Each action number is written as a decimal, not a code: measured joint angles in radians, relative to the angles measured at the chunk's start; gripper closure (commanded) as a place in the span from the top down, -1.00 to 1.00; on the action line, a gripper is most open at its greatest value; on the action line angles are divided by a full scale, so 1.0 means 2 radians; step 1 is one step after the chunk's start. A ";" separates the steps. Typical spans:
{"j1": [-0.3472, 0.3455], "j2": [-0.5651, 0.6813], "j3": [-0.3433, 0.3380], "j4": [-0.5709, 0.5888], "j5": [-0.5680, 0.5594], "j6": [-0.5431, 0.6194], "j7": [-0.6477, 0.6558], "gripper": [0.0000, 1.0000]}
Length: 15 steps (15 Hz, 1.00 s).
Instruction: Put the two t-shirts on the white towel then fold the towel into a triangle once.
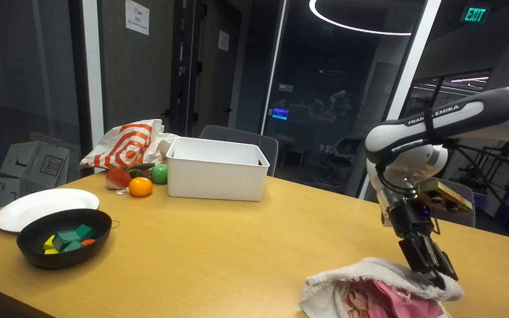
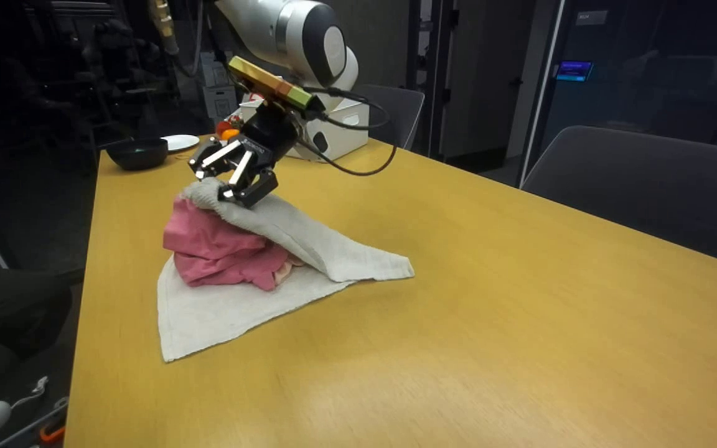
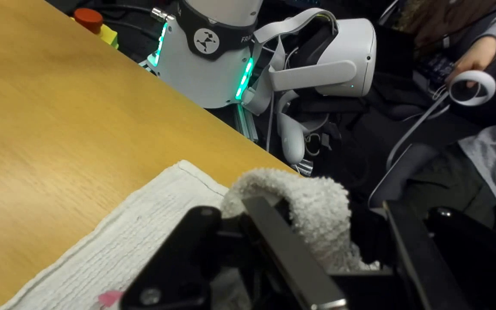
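Note:
The white towel [image 2: 221, 323] lies on the table with one part folded up and over the clothes. A bright pink t-shirt [image 2: 209, 242] is bunched on it, partly under the flap; it also shows in an exterior view [image 1: 398, 301]. A paler pink cloth [image 1: 356, 299], seemingly the second t-shirt, peeks out beside it, mostly hidden. My gripper [image 2: 214, 185] is at the top of the raised towel edge. In the wrist view the gripper [image 3: 317, 206] has its fingers nearly closed, with a fold of towel [image 3: 308, 206] between them. A small pink bit [image 3: 110, 298] shows at the bottom.
A black pan [image 1: 64, 238] with blocks, a white plate [image 1: 47, 207], toy fruit [image 1: 141, 187], a Target bag [image 1: 126, 143] and a white bin [image 1: 217, 170] stand at the table's other end. The table edge [image 3: 230, 133] runs close to the towel; a person sits beyond.

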 measured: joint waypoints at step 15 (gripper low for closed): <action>0.003 0.087 -0.002 -0.017 0.003 0.097 0.019 0.30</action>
